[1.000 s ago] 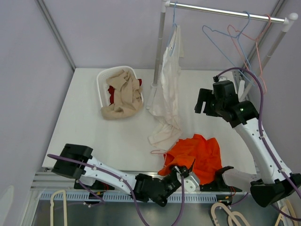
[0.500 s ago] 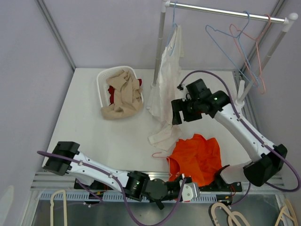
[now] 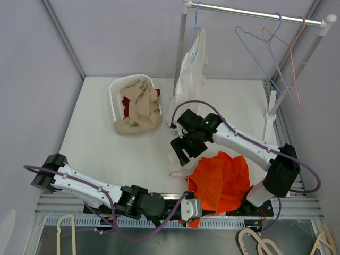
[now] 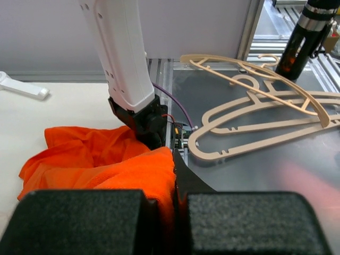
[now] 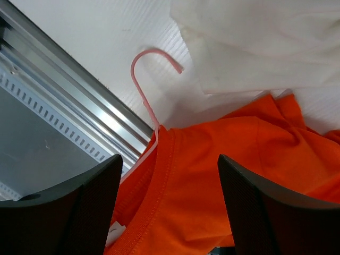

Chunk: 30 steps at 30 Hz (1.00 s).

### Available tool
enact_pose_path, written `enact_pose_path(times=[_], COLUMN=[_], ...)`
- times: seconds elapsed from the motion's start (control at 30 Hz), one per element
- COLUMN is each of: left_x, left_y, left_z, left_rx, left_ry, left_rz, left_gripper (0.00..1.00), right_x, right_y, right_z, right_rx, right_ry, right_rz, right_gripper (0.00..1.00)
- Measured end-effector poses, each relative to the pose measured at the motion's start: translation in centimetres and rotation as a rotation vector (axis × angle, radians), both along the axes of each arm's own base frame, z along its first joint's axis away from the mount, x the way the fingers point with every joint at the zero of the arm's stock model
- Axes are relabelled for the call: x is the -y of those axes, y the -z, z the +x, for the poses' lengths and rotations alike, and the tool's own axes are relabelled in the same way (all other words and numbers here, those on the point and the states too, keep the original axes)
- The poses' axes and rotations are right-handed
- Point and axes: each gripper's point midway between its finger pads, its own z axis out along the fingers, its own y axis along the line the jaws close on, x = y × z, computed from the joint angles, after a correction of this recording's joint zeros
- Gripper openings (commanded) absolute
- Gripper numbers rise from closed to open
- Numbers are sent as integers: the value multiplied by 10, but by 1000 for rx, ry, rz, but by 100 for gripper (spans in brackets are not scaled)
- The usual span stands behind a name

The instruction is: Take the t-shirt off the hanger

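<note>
Orange t-shirt (image 3: 220, 178): top view, crumpled at bench (image 3: 106, 149) front edge, pink hanger (image 3: 178, 173) inside, hook poking out. White basket (image 3: 114, 90) holds beige and red clothes. Left wrist: my left gripper (image 4: 167, 207) clamped on the shirt's edge; soft, light, stretchy. Right wrist: right gripper (image 5: 167, 212) released above the hook; I'd take the stiff wire neck.

Pale lilac walls (image 3: 122, 32) enclose a white table (image 3: 101, 143) with a metal clothes rail (image 3: 255, 13).
</note>
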Motion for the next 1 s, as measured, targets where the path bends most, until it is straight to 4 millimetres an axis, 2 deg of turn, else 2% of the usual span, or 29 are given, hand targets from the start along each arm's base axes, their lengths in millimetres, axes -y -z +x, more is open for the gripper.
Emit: enact_pose_path(times=[0.2,0.37,0.73,0.8,0.93,1.0], left_x=[-5,-10,-14,-15,-15,-16], left_y=[17,19,23,24,25,25], left_z=[-6,-10,-13,-13,-13,-13], left_rx=[-13,-27,-35,-33,-33,-33], left_ry=[35,59,80,83,84,84], left_rz=[47,57,77,82,85,85], left_gripper=[1,1,1,1,1,1], right_x=[-17,-23,-22,-22,-26,-28], right_y=[28,46,84,89,95,96], right_z=[-27,-46,-59,-60,-58,-57], right_rx=[-51,-86,-146,-154,-149,-145], right_ry=[-121,-185,-227,-230,-232,-234], right_rz=[-79,-133,-227,-239,-233,-228], right_gripper=[76,75,71,63,61,53])
